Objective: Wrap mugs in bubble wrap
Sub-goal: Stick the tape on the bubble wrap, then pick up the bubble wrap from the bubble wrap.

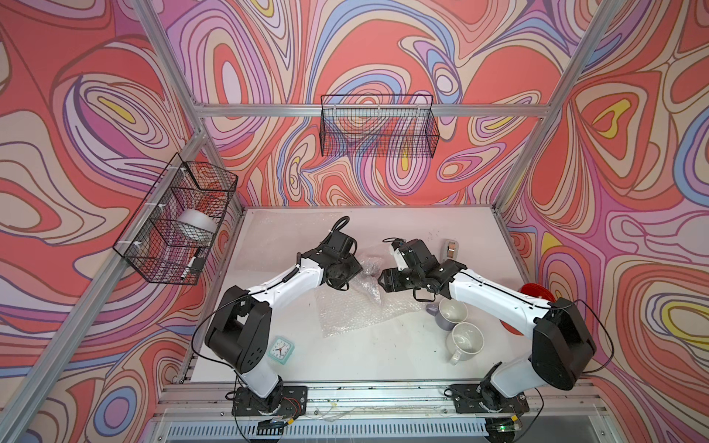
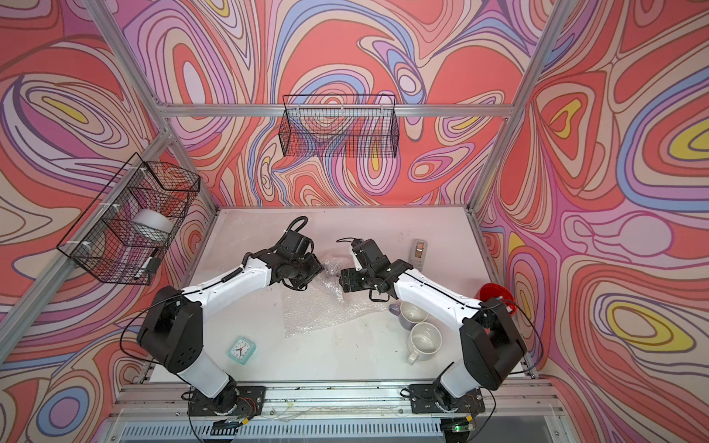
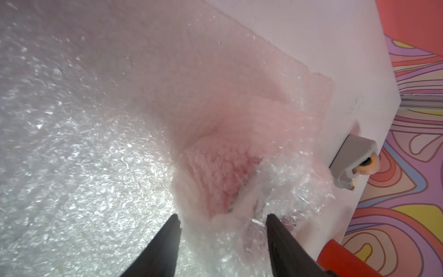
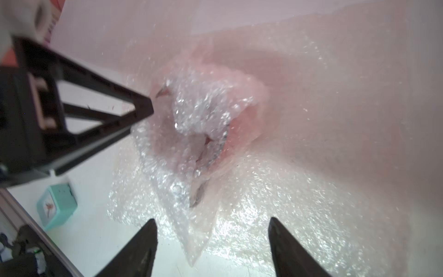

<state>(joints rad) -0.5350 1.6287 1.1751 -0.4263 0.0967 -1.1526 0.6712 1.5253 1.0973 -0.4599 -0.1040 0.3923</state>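
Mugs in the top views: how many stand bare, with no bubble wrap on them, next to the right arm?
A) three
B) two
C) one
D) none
B: both top views show the lavender mug and the white mug standing upright, side by side, with nothing wrapped around either.

Two uncovered mugs, lavender mug (image 1: 450, 310), white mug (image 1: 466, 337), right of one clock (image 1: 281, 349); two bubble wrap sheets beyond the clock, crumpled sheet (image 1: 345, 314), flat sheet (image 1: 276, 234); two arms, left arm (image 1: 284, 284), right arm (image 1: 495, 295); two wire baskets, back basket (image 1: 380, 128), side basket (image 1: 169, 230); one tape dispenser (image 1: 452, 249); one red cup (image 1: 537, 293)
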